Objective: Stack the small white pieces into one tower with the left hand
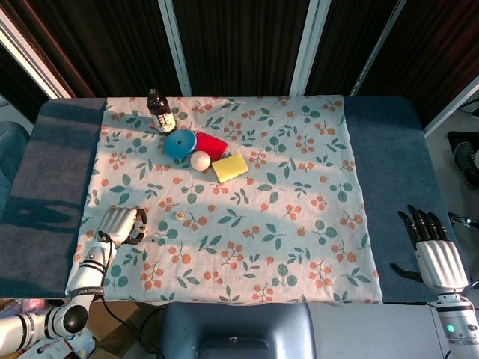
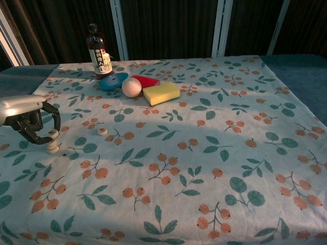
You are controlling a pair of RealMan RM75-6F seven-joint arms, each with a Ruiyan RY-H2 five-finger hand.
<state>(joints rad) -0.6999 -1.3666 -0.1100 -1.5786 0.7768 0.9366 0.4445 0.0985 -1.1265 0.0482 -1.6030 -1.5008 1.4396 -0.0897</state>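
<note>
At eight o'clock on the floral tablecloth (image 1: 299,187), watching the left hand (image 2: 28,120) working low over the cloth edge. Curling its dark fingers (image 2: 38,137) inward and closing them on the top white piece (image 2: 52,133). Holding that piece right down on the short tower (image 2: 51,148), touching the pieces beneath it. Standing upright, that tower, just at the fingertips in the chest view; in the head view, hiding mostly behind the hand.

Spotting a loose white piece (image 2: 102,131) lying alone at about three o'clock from the tower, near it but clearly apart.

Swinging over to four o'clock, off the cloth and above the blue table (image 1: 389,149): finding the right hand (image 1: 435,258) hanging there with fingers straight and spread apart, gripping nothing.

Glancing up to eleven o'clock on the cloth: taking in a dark glass bottle (image 1: 158,112) standing upright, and just below it a blue disc (image 1: 179,143) touching a red cup (image 1: 212,143) lying on its side. Nestling against both, a white ball (image 1: 199,160), with a yellow sponge (image 1: 230,167) just beside it at three o'clock.
</note>
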